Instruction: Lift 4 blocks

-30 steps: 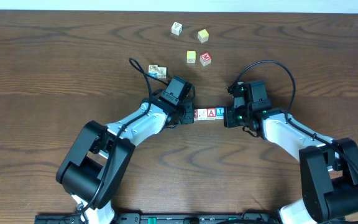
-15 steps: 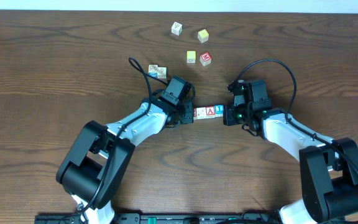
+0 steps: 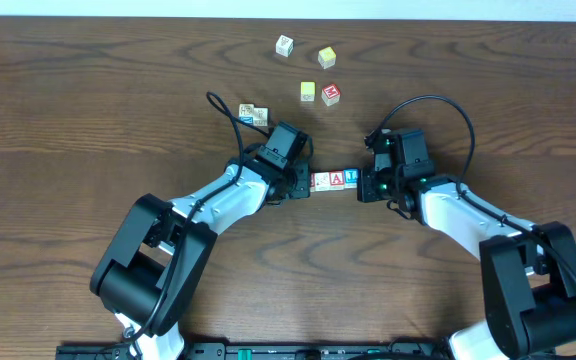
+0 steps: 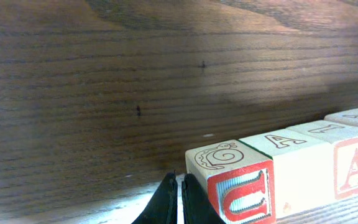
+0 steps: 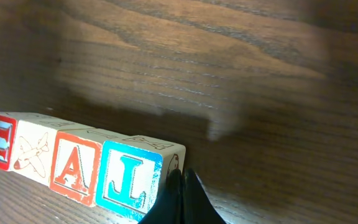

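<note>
The 4 blocks (image 3: 336,180) are squeezed between left gripper (image 4: 179,198), nine o'clock, and right gripper (image 5: 182,193), three, both clenched empty; seemingly not yet lifted, even pressure required.

dark wood table under soft light

a dark brown table (image 3: 88,110) with strong wavy grain fills nearly the whole overhead view. along its far edge runs a pale, whitish strip (image 3: 528,8); whether wall or floor cannot be told. close up, the wood (image 4: 104,74) shows fine straight grain lines, a few small dark specks and a dull sheen, with soft shadow bands across it (image 5: 260,37).
</note>
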